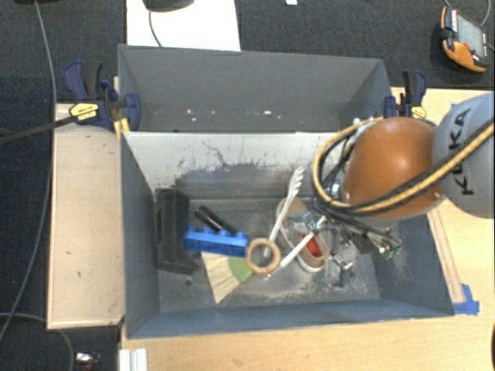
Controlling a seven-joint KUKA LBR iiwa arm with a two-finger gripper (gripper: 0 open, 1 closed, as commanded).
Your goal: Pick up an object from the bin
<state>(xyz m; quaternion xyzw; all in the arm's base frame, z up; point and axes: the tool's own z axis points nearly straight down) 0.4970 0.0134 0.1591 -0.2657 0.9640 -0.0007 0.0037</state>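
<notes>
My gripper is low in the bin's right half, under the arm's orange dome. Just left of it lies a small white round thing with a red patch, partly hidden by the gripper's metal parts. A long white plastic utensil leans from the bin's middle toward the back wall. Its lower end lies beside a tan ring of tape, further left on the floor.
Left of the ring lies a blue toy brick with studs, and below it a brush with pale bristles and a green part. A thin black stick and a black block lie at the far left.
</notes>
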